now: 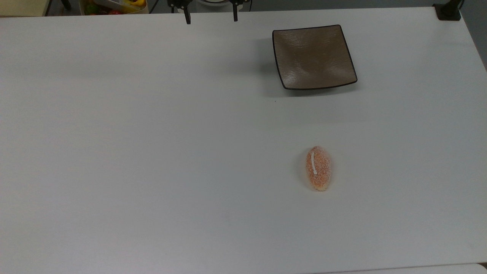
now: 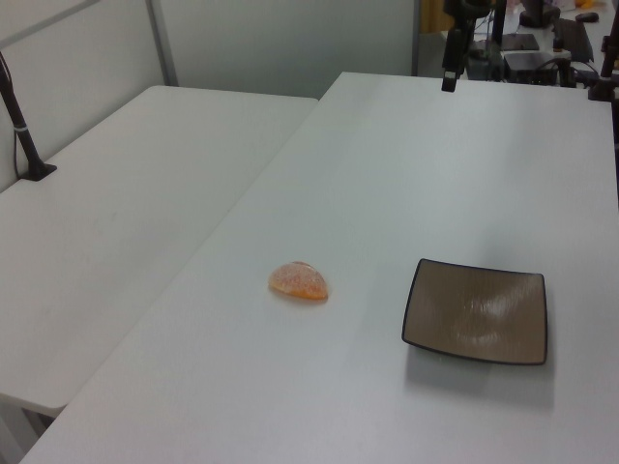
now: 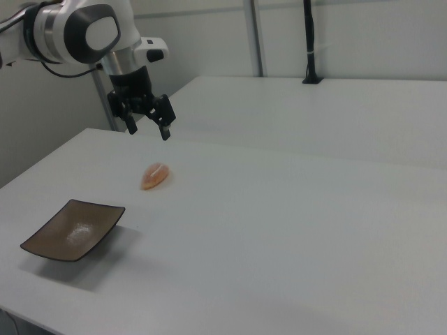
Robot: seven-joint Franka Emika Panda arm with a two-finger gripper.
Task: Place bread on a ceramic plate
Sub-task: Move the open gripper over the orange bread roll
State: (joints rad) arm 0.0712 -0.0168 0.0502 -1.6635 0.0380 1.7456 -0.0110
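The bread (image 1: 319, 168) is a small oval orange-pink roll with a white stripe, lying on the white table toward the top view's lower right; I also see the bread (image 2: 299, 281) (image 3: 155, 176) from both sides. The square brown ceramic plate (image 1: 314, 57) (image 2: 476, 311) (image 3: 73, 229) sits empty, apart from the roll. My gripper (image 1: 211, 19) (image 3: 148, 130) hangs open above the table's far edge in the top view, holding nothing, well away from both roll and plate.
A black clamp post (image 1: 449, 11) stands at the table's far right corner in the top view. A bin of colourful items (image 1: 114, 5) lies beyond the far edge. A second white table (image 2: 116, 213) adjoins on the left view's left.
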